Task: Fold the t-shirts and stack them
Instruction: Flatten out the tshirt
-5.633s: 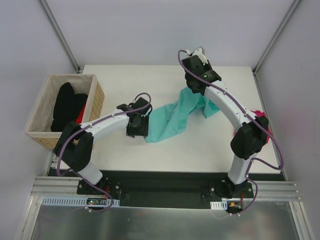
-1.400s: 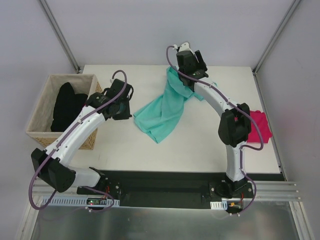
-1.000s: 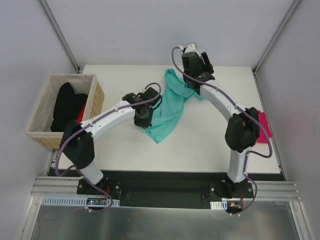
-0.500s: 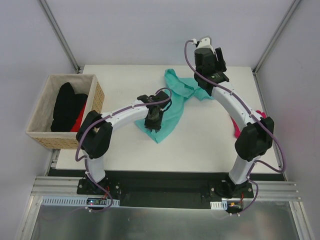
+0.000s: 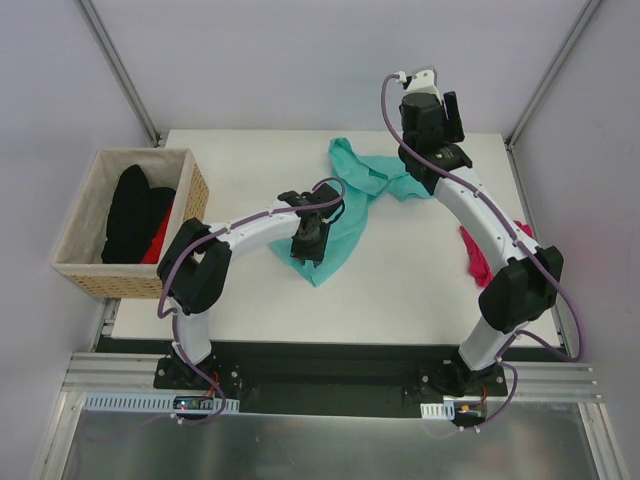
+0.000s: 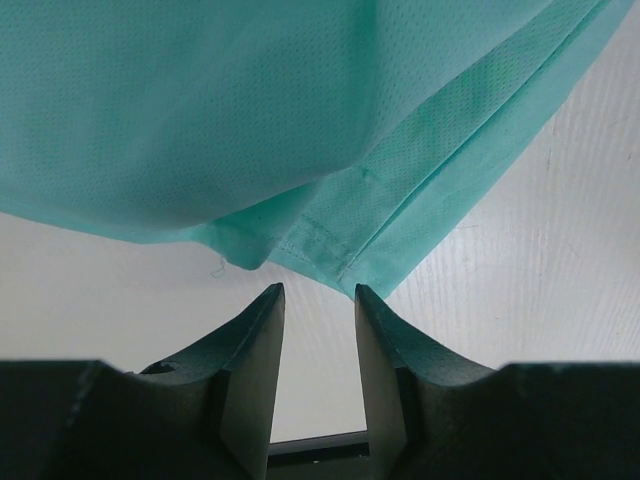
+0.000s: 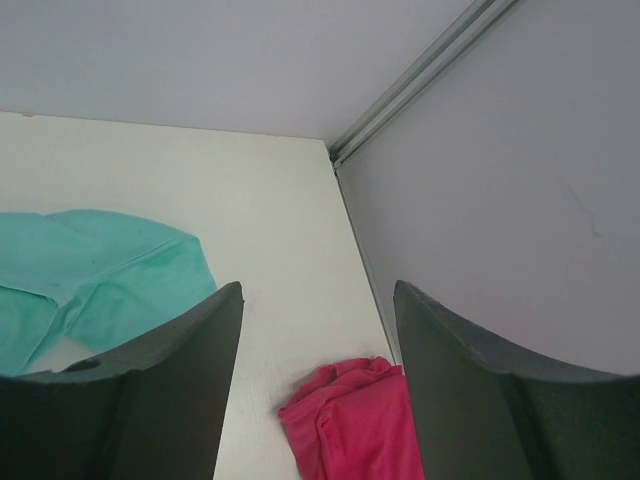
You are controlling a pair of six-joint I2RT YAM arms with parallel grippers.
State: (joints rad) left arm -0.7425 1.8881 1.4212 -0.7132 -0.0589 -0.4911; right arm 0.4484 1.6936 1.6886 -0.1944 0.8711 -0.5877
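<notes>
The right gripper has just opened, releasing the teal shirt (image 5: pixel 350 230), which lies rumpled mid-table (image 5: pixel 250 160); that gripper (image 7: pixel 318 290) hangs open and empty, so flattening and folding are still to do.

No writing, label or number is legible.

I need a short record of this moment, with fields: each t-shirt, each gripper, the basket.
teal t-shirt: unfolded, bunched, lying across the middle of the table
pink t-shirt: crumpled at the table's right edge
left gripper: open, empty, low at the teal t-shirt's hem
right gripper: open, empty, raised near the table's far edge
basket: at the table's left side, holds dark clothing
</notes>
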